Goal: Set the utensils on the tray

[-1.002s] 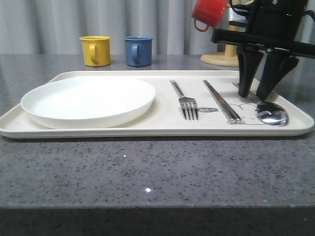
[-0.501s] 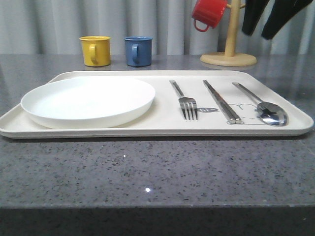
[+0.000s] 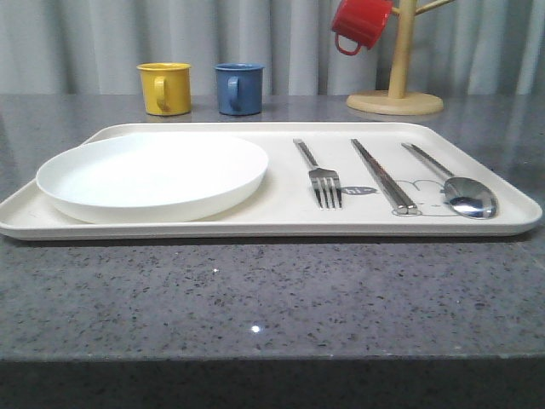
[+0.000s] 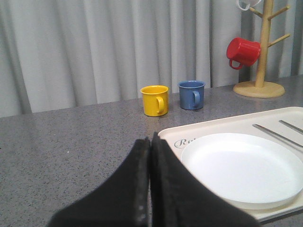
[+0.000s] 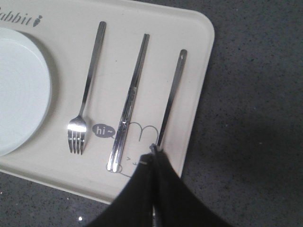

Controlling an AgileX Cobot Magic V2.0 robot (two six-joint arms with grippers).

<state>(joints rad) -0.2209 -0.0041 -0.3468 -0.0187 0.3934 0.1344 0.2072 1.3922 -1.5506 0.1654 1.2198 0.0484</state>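
We see fork [image 3: 324,175], chopsticks [image 3: 383,175] and spoon [image 3: 451,181] lying on the tray [image 3: 281,223]; both our tools, left [image 4: 149,179] and right [image 5: 154,189], are closed and empty.

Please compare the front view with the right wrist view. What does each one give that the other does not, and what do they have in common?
Front view alone: the yellow mug, the blue mug, the red mug hanging on the wooden mug tree, and the spoon's bowl.
Right wrist view alone: the right gripper, shut, covering the spoon's bowl, and the script lettering.
Shared: tray, white plate, fork, chopsticks, spoon.
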